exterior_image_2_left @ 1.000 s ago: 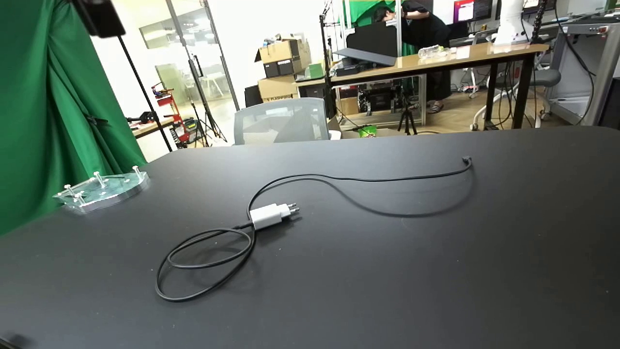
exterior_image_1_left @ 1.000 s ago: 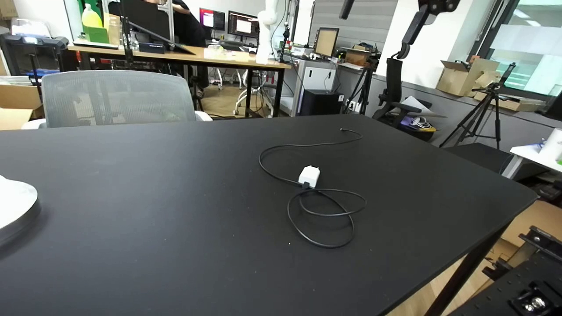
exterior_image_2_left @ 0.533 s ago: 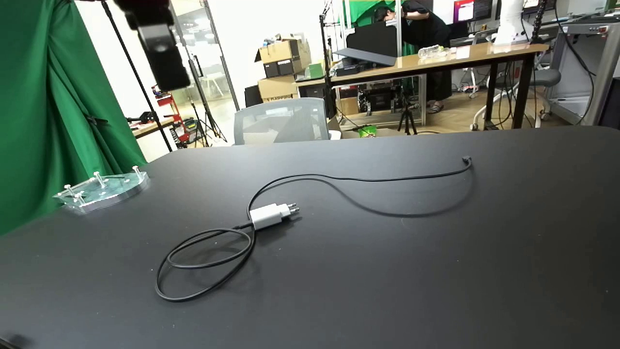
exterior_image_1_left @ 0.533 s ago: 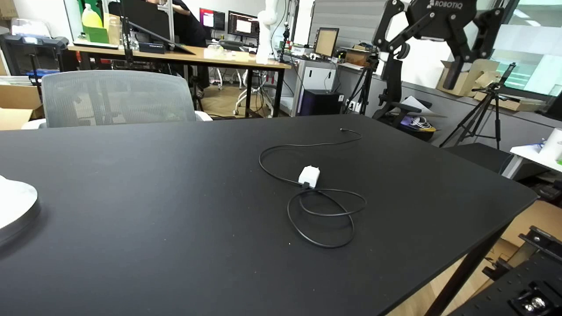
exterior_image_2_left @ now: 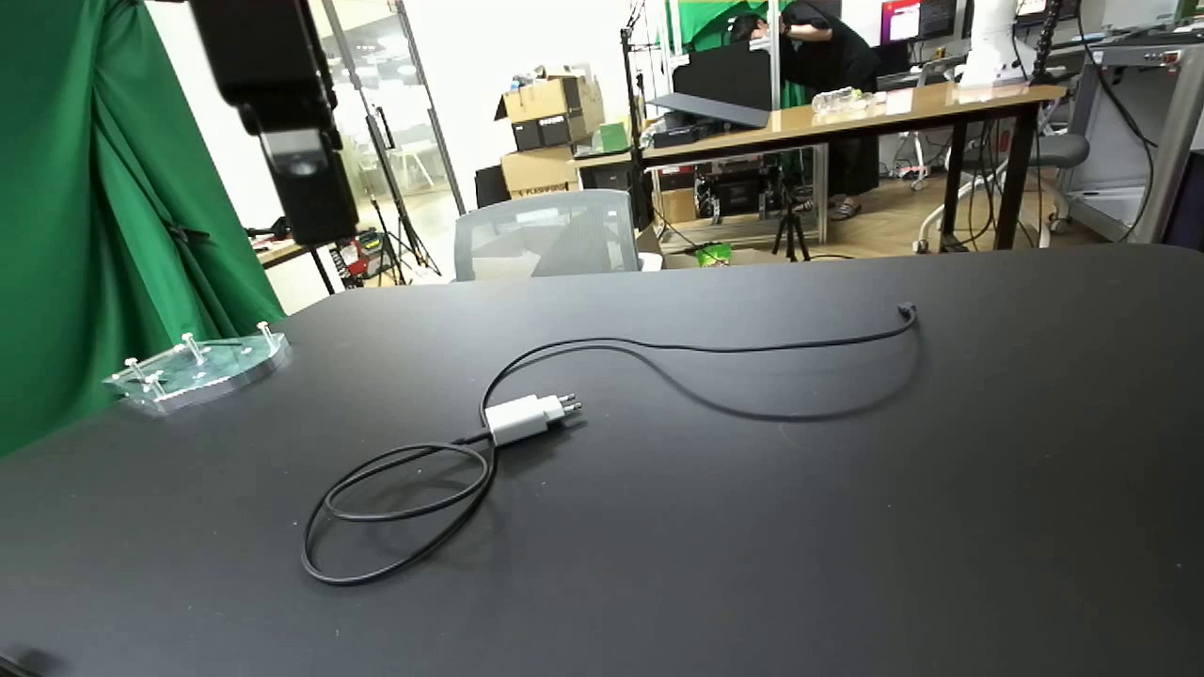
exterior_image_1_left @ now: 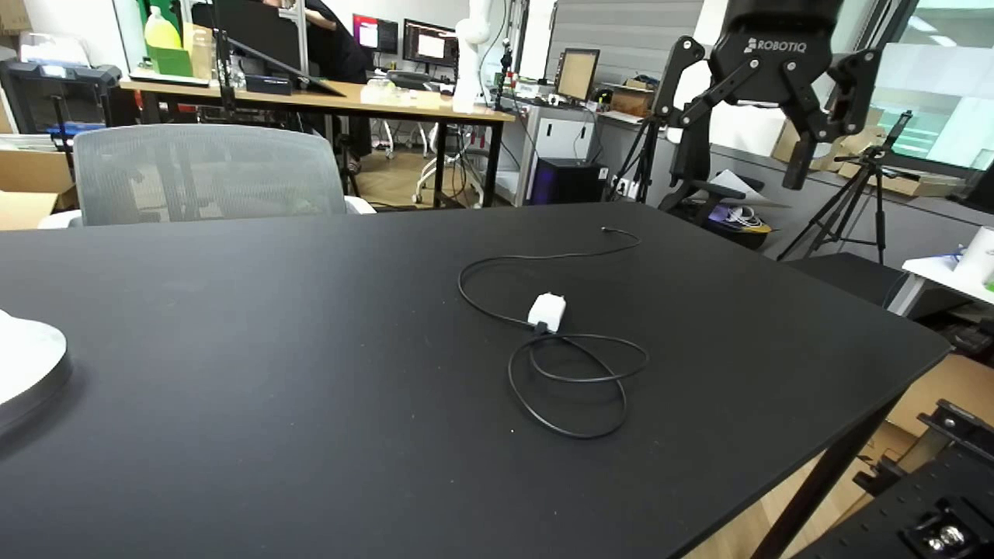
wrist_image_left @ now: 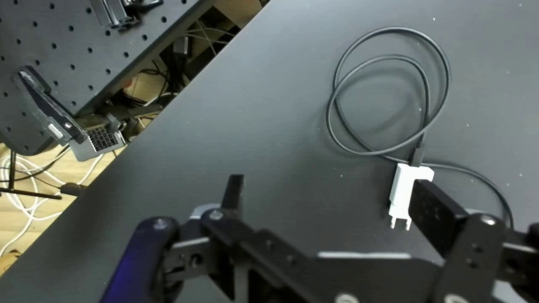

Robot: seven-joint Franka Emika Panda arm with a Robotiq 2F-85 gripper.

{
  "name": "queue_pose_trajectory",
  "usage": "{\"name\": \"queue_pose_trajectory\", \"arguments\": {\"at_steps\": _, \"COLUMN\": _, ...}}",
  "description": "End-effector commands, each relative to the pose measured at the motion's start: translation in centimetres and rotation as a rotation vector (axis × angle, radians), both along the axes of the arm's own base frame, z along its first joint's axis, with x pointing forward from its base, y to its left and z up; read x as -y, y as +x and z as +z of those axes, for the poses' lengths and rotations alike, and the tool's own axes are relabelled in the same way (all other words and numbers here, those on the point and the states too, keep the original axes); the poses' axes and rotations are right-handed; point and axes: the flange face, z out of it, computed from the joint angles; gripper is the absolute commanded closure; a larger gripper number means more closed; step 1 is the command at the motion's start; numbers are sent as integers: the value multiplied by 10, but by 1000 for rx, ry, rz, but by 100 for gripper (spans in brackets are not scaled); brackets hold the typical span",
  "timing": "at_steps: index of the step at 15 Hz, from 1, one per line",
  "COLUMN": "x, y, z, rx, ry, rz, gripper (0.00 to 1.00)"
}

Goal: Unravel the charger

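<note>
The white charger (exterior_image_1_left: pixel 547 312) lies on the dark table in both exterior views (exterior_image_2_left: pixel 522 418), its two prongs free. Its black cable (exterior_image_2_left: pixel 705 350) lies in two overlapping loops by the charger, then runs out in a curve to its free end (exterior_image_2_left: pixel 906 309). That stretch casts a separate shadow and seems to stand off the table. The wrist view shows the loops of the cable (wrist_image_left: pixel 447 75) and the charger (wrist_image_left: pixel 402 185), partly covered by a finger. My gripper (wrist_image_left: pixel 328 182) is open and empty. In both exterior views the gripper (exterior_image_1_left: pixel 742 167) hangs well above the table (exterior_image_2_left: pixel 320 226).
A clear plate with upright bolts (exterior_image_2_left: pixel 202 371) stands at the table's far left in an exterior view. A white rounded object (exterior_image_1_left: pixel 31 357) stands on the dark table (exterior_image_1_left: pixel 311 388). A grey chair (exterior_image_1_left: pixel 210 175) is behind it. A perforated metal plate (wrist_image_left: pixel 63 42) lies beyond the table edge.
My gripper has come down into view from the top, moving lower in both exterior views. The charger and cable have not moved.
</note>
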Motion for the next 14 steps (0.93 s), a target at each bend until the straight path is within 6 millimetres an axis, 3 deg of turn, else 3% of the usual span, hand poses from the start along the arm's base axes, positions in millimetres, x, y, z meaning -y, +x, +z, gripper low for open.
{"name": "queue_pose_trajectory", "arguments": {"at_steps": 1, "x": 14, "y": 19, "z": -6, "rx": 91, "ry": -20, "rz": -109, "gripper": 0}}
{"name": "queue_pose_trajectory", "arguments": {"at_steps": 4, "x": 32, "y": 40, "z": -25, "rx": 162, "ry": -36, "rz": -168, "gripper": 0}}
{"name": "queue_pose_trajectory", "arguments": {"at_steps": 8, "x": 38, "y": 64, "z": -63, "rx": 176, "ry": -44, "rz": -219, "gripper": 0}}
{"name": "queue_pose_trajectory", "arguments": {"at_steps": 14, "x": 1, "y": 104, "z": -114, "rx": 118, "ry": -22, "rz": -193, "gripper": 0}}
